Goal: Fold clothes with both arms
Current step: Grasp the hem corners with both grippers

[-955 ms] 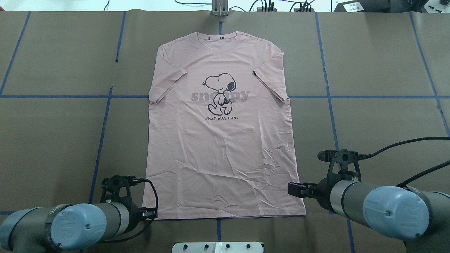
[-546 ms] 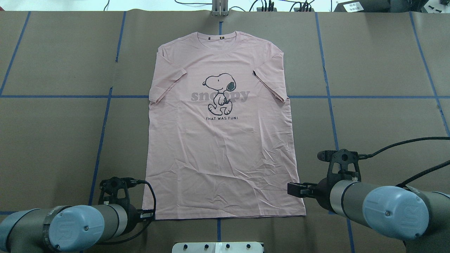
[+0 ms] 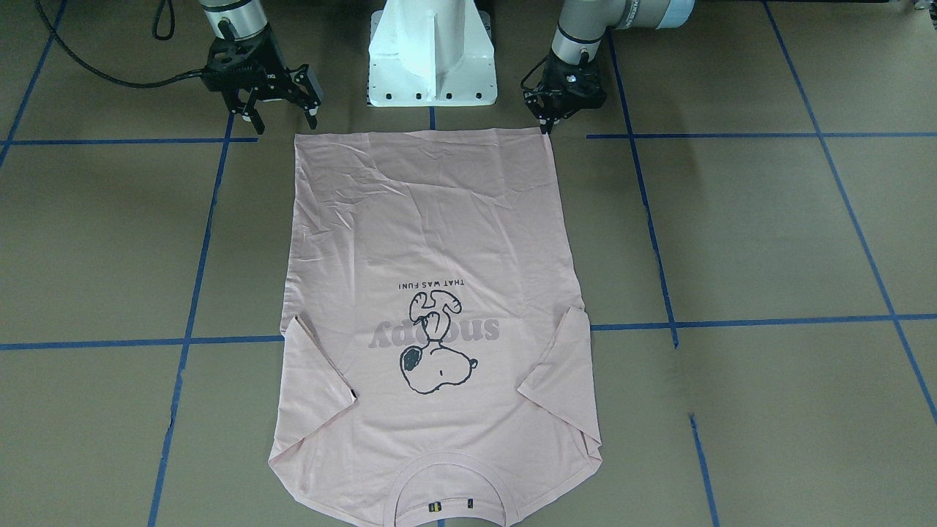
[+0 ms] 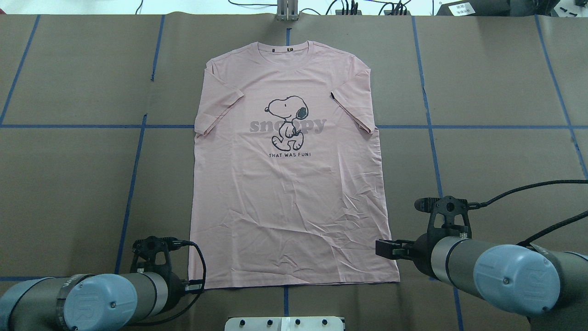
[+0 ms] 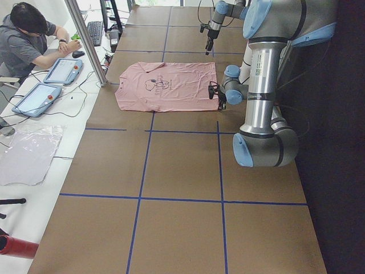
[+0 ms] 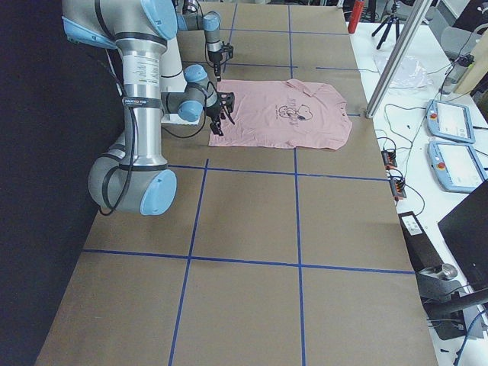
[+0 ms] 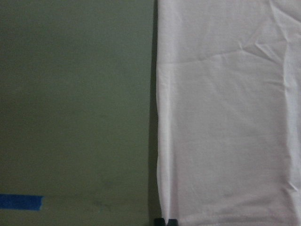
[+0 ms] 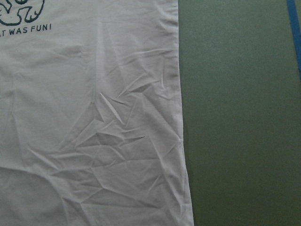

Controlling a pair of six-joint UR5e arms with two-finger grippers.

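Standing behind the robot. Nearest is the white base (image 3: 432,51), between the two arms. The left arm (image 4: 92,301) lies low over the table (image 4: 69,184). The left gripper (image 3: 547,126) has its jaws drawn narrow, tips together, right at the near left corner of the shirt (image 4: 289,202). The wrist view shows both tips against the cloth edge, but I cannot tell whether any fabric is pinched. The right arm (image 4: 505,278) reaches in from the other side. The right gripper (image 3: 281,121) has its jaws spread wide and holds nothing, poised by the near right corner of the hem; the overhead view puts it over the shirt's right edge, just up from the hem. The shirt is pale pink and lies flat, face up, in the middle of the brown-covered table, hem toward the robot. The lower right part is creased; the rest is smoother. Further up comes the line "THAT WAS FUN!" (image 4: 290,155), then the black dog drawing (image 4: 287,122) over grey lettering. Both short sleeves (image 4: 216,103) lie folded in over the body. The ribbed collar (image 4: 288,49) is at the far end. Blue tape lines (image 4: 131,184) grid the table. Off to the side, a person (image 5: 28,40) sits at a bench with tablets (image 5: 63,69).
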